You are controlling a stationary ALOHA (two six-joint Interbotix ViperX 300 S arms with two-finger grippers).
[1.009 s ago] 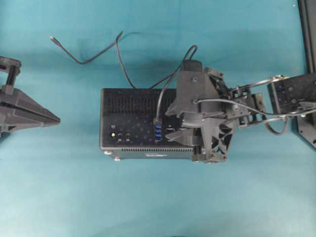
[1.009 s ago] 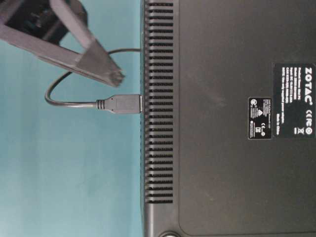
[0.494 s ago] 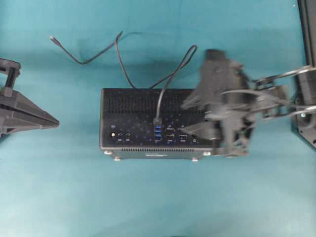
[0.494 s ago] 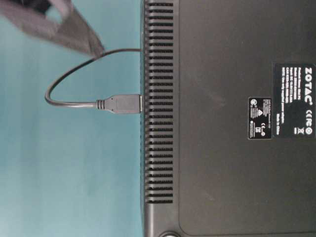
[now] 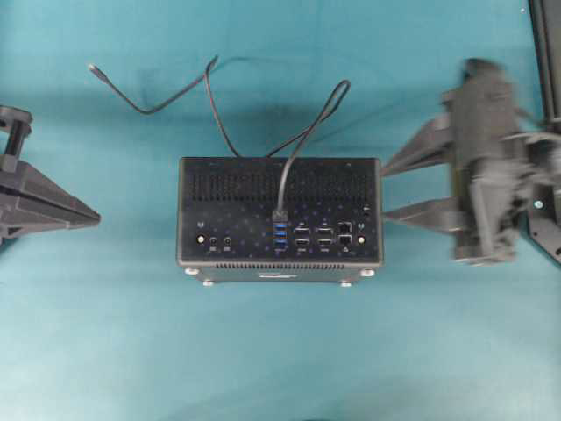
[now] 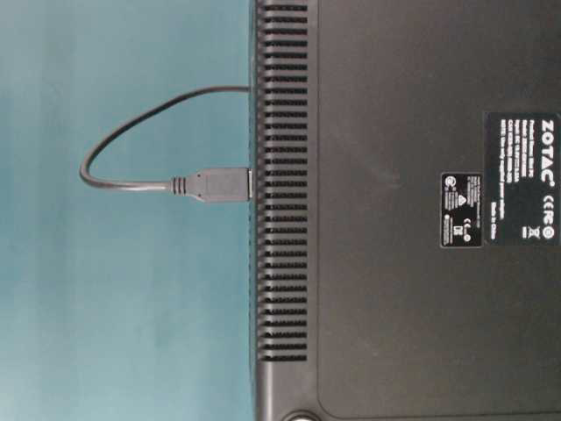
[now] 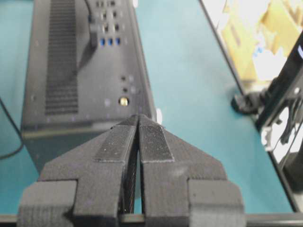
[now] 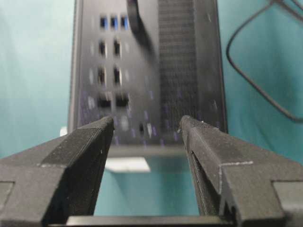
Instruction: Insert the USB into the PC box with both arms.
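Dark-grey USB [image 6: 221,185] sits pushed into a port on the PC box [image 5: 280,219], its black cable [image 5: 158,101] looping off across the teal surface [image 5: 280,351]. I'd call the insertion done; only pulling clear looks left. My right pincer [image 5: 386,186] stands wide open beside the box, holding nothing. My left pincer [image 7: 138,120] is closed, empty, well apart.

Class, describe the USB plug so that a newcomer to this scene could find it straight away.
Start at the PC box, the black case mid-table on the teal cloth. On its upward-facing port panel, the USB stands in the column of blue ports. It alone there trails a thin black cable.
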